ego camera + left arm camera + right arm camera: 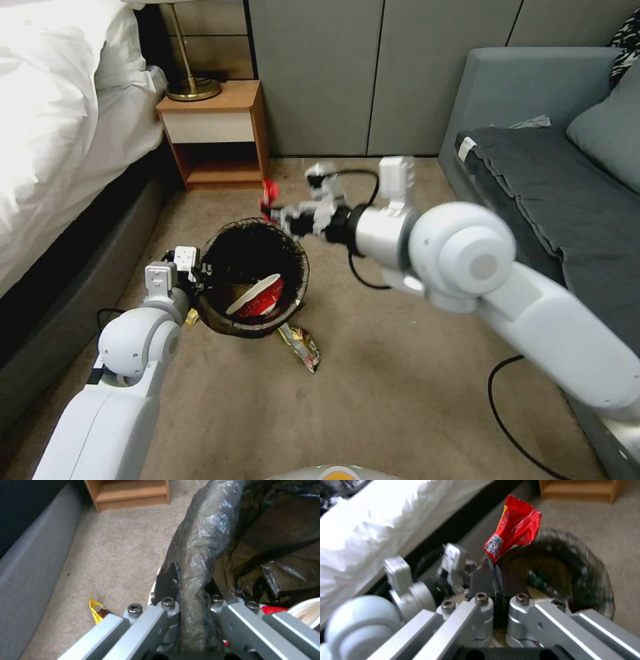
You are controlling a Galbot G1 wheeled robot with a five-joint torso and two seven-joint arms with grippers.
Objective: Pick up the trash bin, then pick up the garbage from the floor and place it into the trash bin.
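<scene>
The trash bin (253, 280), lined with a dark bag, hangs tilted just above the carpet floor (400, 373). My left gripper (200, 272) is shut on its rim, and the bag-covered rim (200, 555) runs between the closed fingers (168, 580). A crushed red-and-white cup (257, 297) lies inside the bin. Above the bin's far rim my right gripper (277, 215) is shut on a red snack wrapper (269, 193), which stands up from the fingertips (513, 535) over the bin's opening (560, 575). A yellow wrapper (300, 343) lies on the floor beside the bin, and another yellow scrap (96, 607) lies under my left wrist.
A bed (60, 133) with a dark frame runs along the left. A wooden nightstand (213, 133) with a lamp stands at the back. A grey sofa (553, 167) fills the right side. A black cable (497, 400) loops on the carpet near the sofa.
</scene>
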